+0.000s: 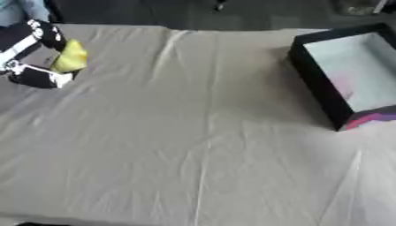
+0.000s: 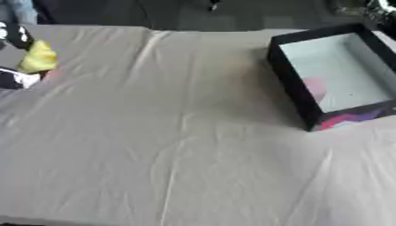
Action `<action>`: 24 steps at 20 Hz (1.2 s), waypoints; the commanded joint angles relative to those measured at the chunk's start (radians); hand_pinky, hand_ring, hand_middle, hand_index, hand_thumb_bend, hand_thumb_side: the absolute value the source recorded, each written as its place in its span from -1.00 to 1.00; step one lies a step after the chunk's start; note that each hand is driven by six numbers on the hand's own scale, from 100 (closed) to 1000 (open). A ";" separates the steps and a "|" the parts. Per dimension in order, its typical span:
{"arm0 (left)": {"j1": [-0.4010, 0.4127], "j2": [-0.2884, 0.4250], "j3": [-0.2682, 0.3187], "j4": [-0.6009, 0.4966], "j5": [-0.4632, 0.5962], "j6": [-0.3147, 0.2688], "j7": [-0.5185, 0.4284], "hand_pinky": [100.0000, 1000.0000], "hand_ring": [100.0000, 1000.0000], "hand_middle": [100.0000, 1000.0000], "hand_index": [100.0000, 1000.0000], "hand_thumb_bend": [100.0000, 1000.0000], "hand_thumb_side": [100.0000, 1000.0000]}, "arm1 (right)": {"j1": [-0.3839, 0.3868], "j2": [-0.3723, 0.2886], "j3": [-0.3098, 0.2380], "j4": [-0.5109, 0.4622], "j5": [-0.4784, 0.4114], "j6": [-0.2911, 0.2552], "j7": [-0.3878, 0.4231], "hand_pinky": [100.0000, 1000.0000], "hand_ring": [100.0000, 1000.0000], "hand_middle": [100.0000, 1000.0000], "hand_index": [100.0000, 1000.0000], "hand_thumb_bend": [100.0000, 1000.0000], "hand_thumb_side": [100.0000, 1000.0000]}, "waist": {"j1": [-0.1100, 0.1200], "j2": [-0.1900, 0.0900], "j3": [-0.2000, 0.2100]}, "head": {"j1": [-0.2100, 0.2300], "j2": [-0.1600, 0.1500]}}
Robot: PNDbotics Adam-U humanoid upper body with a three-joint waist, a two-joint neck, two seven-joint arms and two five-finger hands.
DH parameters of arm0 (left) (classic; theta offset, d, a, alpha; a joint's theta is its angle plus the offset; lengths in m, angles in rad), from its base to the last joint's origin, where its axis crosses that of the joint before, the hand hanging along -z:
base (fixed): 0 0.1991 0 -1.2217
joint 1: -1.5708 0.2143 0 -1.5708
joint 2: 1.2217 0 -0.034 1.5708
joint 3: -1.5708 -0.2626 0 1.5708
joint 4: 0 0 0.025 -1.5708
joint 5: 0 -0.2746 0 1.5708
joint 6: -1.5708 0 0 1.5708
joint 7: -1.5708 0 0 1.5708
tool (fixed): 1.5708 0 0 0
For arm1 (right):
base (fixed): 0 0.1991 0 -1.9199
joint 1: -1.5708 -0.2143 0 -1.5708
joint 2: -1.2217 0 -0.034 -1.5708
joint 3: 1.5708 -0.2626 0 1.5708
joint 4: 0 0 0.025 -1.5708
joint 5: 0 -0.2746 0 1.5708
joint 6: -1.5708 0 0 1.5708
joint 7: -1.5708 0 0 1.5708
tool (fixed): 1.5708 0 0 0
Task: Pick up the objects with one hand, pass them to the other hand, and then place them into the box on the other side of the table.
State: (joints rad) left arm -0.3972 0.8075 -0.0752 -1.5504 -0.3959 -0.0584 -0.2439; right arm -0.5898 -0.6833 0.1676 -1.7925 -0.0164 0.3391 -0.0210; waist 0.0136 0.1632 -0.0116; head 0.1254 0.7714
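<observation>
At the table's far left, my left hand (image 1: 31, 42) is curled round a soft yellow object (image 1: 71, 56), with black fingers above and below it. The object is held well above the cloth. The same yellow object (image 2: 39, 57) shows at the left edge of the right eye view. A black box (image 2: 290, 77) with a pale floor and a pink patch inside stands open at the far right of the table. A black and silver part (image 2: 384, 9) shows at the top right corner behind the box; it may be my right hand, and little of it is visible.
A creased beige cloth (image 1: 201, 141) covers the whole table. The box's near wall (image 2: 352, 118) carries pink and purple print. The dark floor lies beyond the table's far edge.
</observation>
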 commanded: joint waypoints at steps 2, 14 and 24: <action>-0.050 -0.045 -0.010 -0.019 0.019 0.003 0.037 0.34 0.15 -0.02 -0.23 -0.94 -1.00 | -0.063 -0.016 0.032 -0.115 -0.006 0.009 0.068 1.00 0.80 0.74 0.90 -1.00 0.20 | -0.002 -0.035 -0.002 | -0.006 -0.001; -0.125 -0.229 -0.041 0.010 -0.047 -0.026 0.146 0.34 0.13 -0.04 -0.23 -1.00 -1.00 | -0.168 0.064 0.131 -0.188 0.079 0.058 0.259 0.98 0.78 0.71 0.88 -1.00 0.15 | -0.008 -0.040 -0.001 | -0.016 -0.001; -0.134 -0.353 -0.052 0.052 -0.032 -0.054 0.218 0.34 0.11 -0.07 -0.23 -1.00 -1.00 | -0.215 0.128 0.204 -0.154 0.164 0.066 0.365 0.97 0.78 0.71 0.88 -1.00 0.22 | -0.014 -0.042 -0.002 | -0.044 -0.001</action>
State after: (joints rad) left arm -0.5118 0.4517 -0.1328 -1.4912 -0.4330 -0.1108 -0.0357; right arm -0.7838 -0.5520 0.3726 -1.9464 0.1351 0.4060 0.3343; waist 0.0109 0.1518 -0.0140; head 0.0885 0.7715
